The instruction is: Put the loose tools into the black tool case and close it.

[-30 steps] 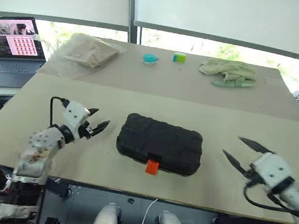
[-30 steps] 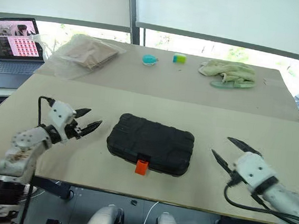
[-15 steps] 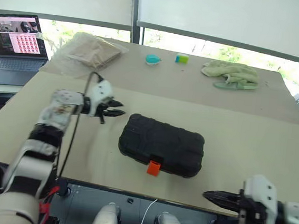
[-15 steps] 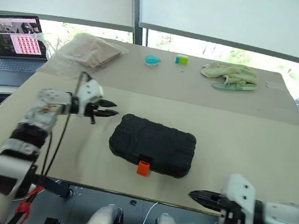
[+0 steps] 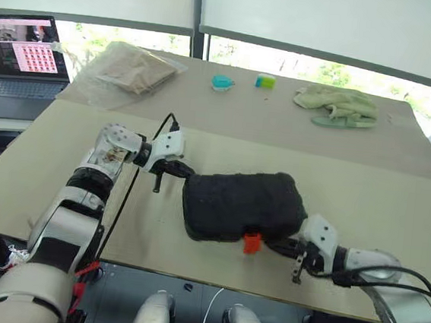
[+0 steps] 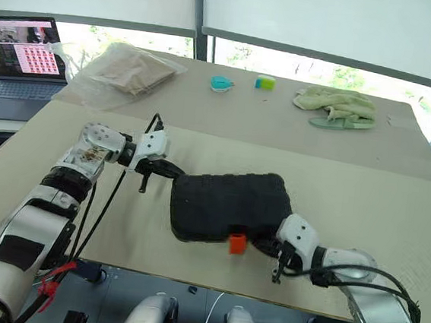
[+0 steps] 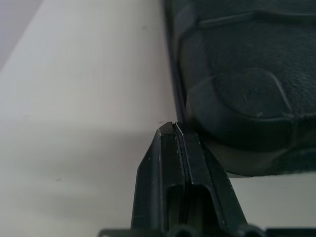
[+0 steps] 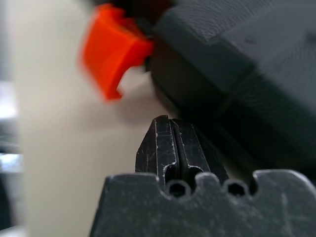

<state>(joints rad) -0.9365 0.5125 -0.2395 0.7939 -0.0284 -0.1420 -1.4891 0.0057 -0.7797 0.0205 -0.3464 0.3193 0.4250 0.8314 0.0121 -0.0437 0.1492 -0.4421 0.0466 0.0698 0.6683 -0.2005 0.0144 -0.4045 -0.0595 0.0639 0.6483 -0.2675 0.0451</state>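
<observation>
The black tool case (image 5: 243,207) lies closed in the middle of the table, its orange latch (image 5: 251,243) facing the front edge. My left gripper (image 5: 185,172) is shut, its tips against the case's far left corner. In the left wrist view the joined fingertips (image 7: 170,129) touch the case's rim (image 7: 237,79). My right gripper (image 5: 272,248) is shut too, low against the case's front edge just right of the latch. The right wrist view shows its closed tips (image 8: 168,123) under the case wall (image 8: 237,69), beside the latch (image 8: 111,54). The loose tools are out of view.
Along the far side of the table lie a clear bag of beige material (image 5: 128,73), a teal object (image 5: 222,82), a small green-blue block (image 5: 265,81) and a green cloth (image 5: 335,106). A laptop (image 5: 23,55) stands off the left end. The table's front edge (image 5: 191,260) is close behind the right gripper.
Both grippers have shut. The left one has swung right onto the case's far left corner, the right one has come in to its front edge. The case has turned slightly.
</observation>
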